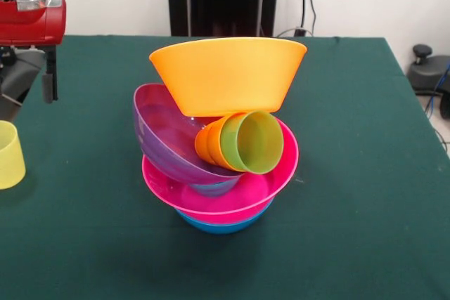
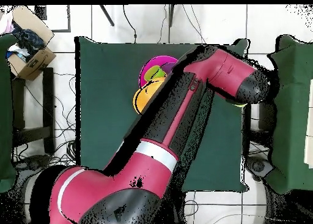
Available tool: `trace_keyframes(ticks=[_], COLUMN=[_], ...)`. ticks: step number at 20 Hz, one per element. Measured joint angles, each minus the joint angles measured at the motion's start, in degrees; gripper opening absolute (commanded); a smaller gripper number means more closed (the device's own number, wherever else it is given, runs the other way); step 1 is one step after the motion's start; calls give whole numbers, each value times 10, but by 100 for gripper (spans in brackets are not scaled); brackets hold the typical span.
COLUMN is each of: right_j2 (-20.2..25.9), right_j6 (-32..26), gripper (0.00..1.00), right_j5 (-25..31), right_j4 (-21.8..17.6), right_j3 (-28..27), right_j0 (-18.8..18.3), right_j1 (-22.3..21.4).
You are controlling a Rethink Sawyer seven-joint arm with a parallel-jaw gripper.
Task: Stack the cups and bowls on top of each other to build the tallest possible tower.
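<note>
The tower stands mid-table. From the bottom it has a blue bowl (image 1: 223, 226), a pink bowl (image 1: 239, 198), a tilted purple bowl (image 1: 163, 135) and an orange bowl (image 1: 226, 72) on top. A green cup (image 1: 254, 142) nested in an orange cup (image 1: 205, 144) lies on its side in the pink bowl, wedged under the orange bowl. A pale yellow cup (image 1: 8, 154) stands at the left edge. My gripper (image 1: 28, 75) hangs above and just in front of the yellow cup, apart from the tower. In the overhead view the arm (image 2: 202, 93) hides part of the tower (image 2: 153, 71).
The green tablecloth (image 1: 351, 173) covers the table. A black device with cables (image 1: 425, 68) sits off the table's far right corner. In the overhead view a cardboard box (image 2: 27, 47) stands beside the table.
</note>
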Motion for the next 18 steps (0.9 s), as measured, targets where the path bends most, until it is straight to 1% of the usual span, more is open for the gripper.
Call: trace_keyframes(ticks=[5, 14, 18], right_j2=[-2, -8, -8], right_j6=[0, 0, 0], gripper=[100, 100, 100], right_j5=[0, 0, 0], right_j4=[14, 21, 35], right_j3=[-2, -3, -3], right_j0=[0, 0, 0], right_j1=[2, 6, 6])
